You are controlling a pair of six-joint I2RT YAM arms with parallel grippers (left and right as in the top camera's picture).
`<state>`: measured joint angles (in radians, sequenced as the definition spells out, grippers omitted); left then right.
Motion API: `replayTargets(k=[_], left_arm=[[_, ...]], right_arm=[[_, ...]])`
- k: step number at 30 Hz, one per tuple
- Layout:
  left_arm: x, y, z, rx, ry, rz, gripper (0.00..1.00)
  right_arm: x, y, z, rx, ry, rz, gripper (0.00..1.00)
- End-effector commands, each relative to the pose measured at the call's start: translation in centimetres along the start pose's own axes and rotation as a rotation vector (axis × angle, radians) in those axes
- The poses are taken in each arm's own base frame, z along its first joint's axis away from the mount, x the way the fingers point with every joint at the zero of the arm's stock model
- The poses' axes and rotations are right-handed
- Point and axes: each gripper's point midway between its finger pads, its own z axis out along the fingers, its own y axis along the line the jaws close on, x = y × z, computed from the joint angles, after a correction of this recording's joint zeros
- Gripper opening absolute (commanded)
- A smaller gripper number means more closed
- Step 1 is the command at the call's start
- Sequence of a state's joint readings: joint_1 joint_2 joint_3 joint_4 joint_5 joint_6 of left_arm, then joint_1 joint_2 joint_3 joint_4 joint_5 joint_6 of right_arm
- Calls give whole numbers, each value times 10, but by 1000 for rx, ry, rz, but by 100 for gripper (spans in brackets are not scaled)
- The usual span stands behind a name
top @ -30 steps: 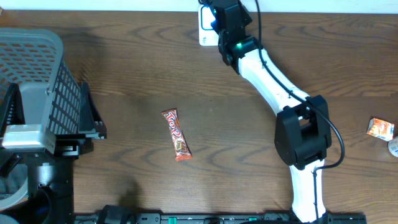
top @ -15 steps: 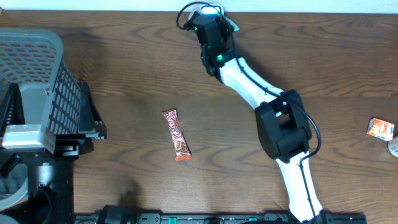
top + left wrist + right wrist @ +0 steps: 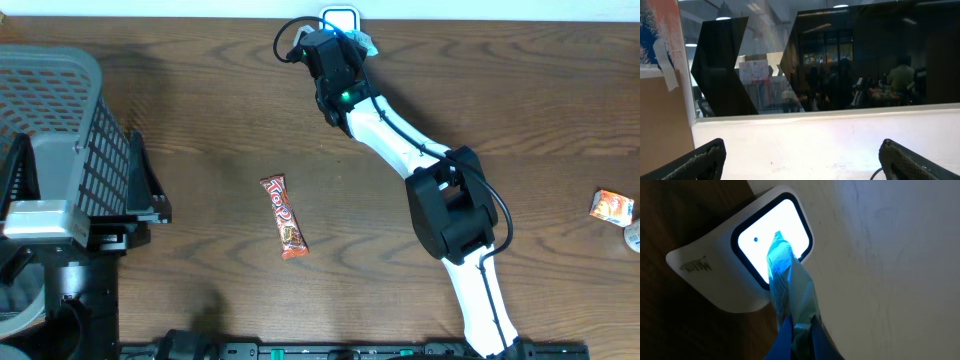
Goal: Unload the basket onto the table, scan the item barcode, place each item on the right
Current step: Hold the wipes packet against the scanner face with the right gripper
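Note:
The item, a pale crinkled packet [image 3: 790, 285], is pinched between the blue fingers of my right gripper [image 3: 801, 330], which is shut on it. Its top end stands right in front of the lit window [image 3: 752, 247] of the white scanner [image 3: 710, 280]. In the overhead view the scanner [image 3: 340, 17] sits at the table's far edge, with the right gripper [image 3: 352, 42] and the packet [image 3: 366, 42] just below it. No barcode shows. My left gripper [image 3: 802, 162] is open with nothing between its fingers, facing a white ledge and a dark window.
A red chocolate bar [image 3: 283, 217] lies mid-table. A small orange packet [image 3: 611, 207] lies at the right edge. A grey mesh basket [image 3: 50, 110] fills the left side, with the left arm's base [image 3: 75, 290] below it.
The right arm has swung left along the far edge with the packet, uncovering the scanner in the overhead view. The left gripper has stayed open.

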<state>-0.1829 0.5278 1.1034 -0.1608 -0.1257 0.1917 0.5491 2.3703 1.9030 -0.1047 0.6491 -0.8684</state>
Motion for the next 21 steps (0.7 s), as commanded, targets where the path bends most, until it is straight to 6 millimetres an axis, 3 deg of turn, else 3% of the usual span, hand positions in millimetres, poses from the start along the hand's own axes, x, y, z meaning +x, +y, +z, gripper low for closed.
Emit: replayTargets(k=[1,13,21], left_arm=[[-2,1,-2,-3,-7,16,98],[-2,1,-2,-3,-7,16,98],[-1,1,-2,-3,-6,17,98]], right_arm=[[-12,6,-1,-36,-50,-5,1],[-5,70,11,-143,-31,-76,1],[-1,72,6,-165,-10,-74,1]])
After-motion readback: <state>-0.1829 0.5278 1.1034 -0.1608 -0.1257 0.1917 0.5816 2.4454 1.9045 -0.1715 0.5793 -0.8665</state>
